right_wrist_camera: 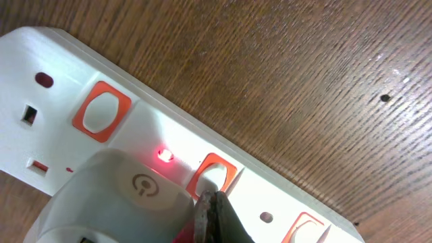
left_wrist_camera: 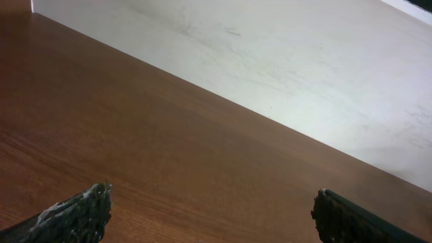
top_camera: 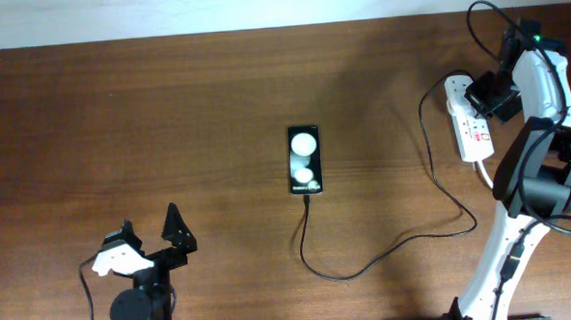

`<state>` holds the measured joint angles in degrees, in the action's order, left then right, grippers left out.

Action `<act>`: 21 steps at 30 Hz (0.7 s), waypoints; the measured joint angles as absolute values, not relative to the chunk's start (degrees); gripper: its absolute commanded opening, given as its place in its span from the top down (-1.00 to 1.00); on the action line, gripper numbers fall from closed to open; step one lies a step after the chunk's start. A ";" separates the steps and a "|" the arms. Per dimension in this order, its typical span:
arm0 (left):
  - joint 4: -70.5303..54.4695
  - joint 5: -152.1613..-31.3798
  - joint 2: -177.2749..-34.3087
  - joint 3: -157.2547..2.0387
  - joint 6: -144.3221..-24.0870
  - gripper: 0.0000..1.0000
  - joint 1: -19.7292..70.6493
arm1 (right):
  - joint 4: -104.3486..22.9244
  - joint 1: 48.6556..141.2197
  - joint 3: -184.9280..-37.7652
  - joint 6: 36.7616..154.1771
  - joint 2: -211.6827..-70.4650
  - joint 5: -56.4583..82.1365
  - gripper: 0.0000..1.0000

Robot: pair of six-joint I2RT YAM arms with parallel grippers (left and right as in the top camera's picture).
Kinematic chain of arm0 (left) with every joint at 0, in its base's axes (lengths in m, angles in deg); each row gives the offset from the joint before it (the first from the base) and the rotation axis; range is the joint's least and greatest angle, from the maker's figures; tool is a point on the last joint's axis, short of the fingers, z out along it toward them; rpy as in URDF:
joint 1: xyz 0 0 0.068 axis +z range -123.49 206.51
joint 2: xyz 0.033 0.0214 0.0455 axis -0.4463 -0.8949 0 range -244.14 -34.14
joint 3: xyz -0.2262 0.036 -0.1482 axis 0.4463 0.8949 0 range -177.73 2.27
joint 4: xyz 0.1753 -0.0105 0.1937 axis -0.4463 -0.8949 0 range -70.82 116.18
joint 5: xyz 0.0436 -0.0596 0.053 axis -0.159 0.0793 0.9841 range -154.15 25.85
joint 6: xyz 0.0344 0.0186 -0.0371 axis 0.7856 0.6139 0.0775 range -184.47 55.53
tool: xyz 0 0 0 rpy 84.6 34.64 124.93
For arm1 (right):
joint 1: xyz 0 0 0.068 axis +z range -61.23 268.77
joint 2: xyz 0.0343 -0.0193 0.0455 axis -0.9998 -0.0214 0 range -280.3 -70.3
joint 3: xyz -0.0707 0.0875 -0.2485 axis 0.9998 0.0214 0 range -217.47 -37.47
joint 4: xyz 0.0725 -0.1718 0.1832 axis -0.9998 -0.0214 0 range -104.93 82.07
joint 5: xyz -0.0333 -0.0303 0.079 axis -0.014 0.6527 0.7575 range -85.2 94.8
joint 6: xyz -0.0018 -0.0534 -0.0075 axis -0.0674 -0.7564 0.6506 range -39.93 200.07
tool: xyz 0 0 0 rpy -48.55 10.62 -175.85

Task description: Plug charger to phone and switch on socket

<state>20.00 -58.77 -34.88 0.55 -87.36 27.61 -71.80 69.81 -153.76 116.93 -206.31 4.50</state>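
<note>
Only the right wrist view shows the socket's [right_wrist_camera: 283,196] face up close: a small red light [right_wrist_camera: 164,156] glows beside an orange-framed switch [right_wrist_camera: 214,174], and the charger's white plug adapter [right_wrist_camera: 121,199] sits in the strip just next to it. The right tool's [right_wrist_camera: 210,210] dark tips are pressed together with nothing between them, and they rest at the lower edge of that switch. From overhead the socket [top_camera: 474,132] is a white strip at the far right of the wooden counter [top_camera: 120,119]. The right arm folds over it from the near edge, and the right tool [top_camera: 483,95] points down onto its far end. The phone [top_camera: 304,160] lies flat near the counter's middle, well apart from the socket, glossy black with two white circles on its face. The charger [top_camera: 367,267] runs from the phone's near edge in a loose loop and rises to the socket. Whether its tip is fully seated in the phone cannot be made out from above. The left tool [top_camera: 151,233] sits at the near left, away from everything. The left wrist view shows its fingers [left_wrist_camera: 74,216] spread apart over bare wood.
</note>
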 measured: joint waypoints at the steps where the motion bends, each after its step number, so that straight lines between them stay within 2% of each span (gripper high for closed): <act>1: 20.00 -58.77 -34.88 0.55 -87.36 -0.98 27.61 | -71.93 70.23 -153.76 116.89 -206.31 3.36 0.92; 8: 20.00 -58.77 -34.88 0.55 -87.34 -0.98 27.61 | -75.52 72.52 -153.69 116.98 -206.22 1.72 0.92; 13: 20.00 -58.77 -34.88 0.55 -87.36 -0.98 27.61 | -82.62 71.65 -152.56 121.02 -205.23 -0.59 0.92; 17: 20.00 -58.77 -34.88 0.55 -87.34 -0.99 27.61 | -88.13 67.65 -151.77 123.05 -199.90 -2.95 0.92; 21: 20.00 -58.74 -34.88 0.55 -87.34 -0.98 27.61 | -93.94 67.56 -151.77 123.60 -189.13 -3.04 0.92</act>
